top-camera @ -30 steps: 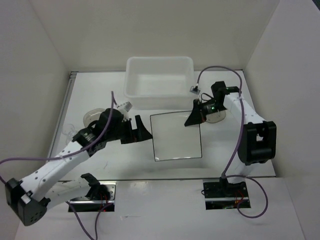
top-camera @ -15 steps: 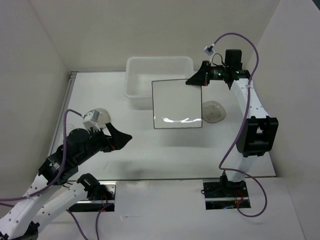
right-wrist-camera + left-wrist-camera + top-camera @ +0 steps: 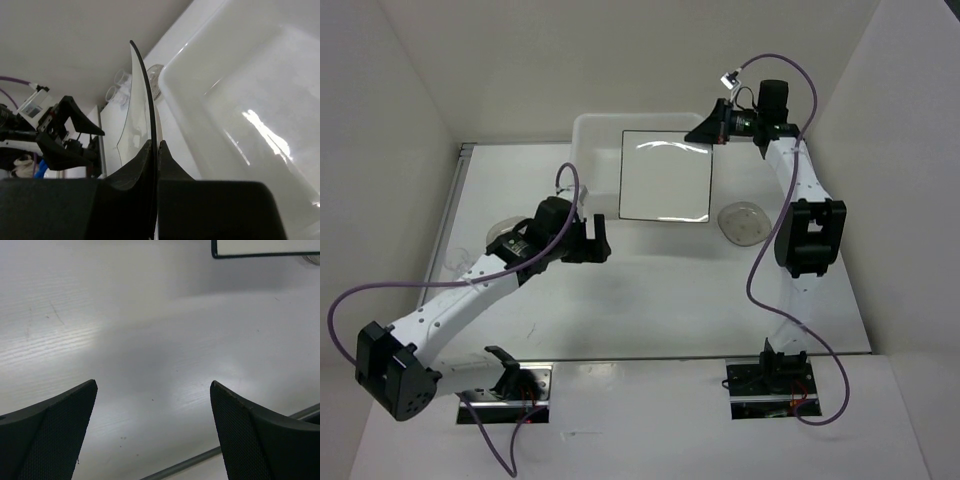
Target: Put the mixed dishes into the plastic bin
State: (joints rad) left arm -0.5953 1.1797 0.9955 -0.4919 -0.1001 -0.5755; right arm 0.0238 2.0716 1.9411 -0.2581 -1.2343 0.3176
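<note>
Jaws of right gripper (image 3: 705, 128) pinch plate (image 3: 665, 180) at far-right edge; plate overhangs bin (image 3: 590, 150) near rim. Jaws of left gripper (image 3: 599, 240) spread, well above bench (image 3: 670, 290).

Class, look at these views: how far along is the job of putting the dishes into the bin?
Done: nothing; what shows of the bin is empty. In hand: the right gripper pinches the plate by its edge, raised at the bin. Left: the right dish, the left dish and two cups sit on the table; the left gripper is open and empty.
</note>
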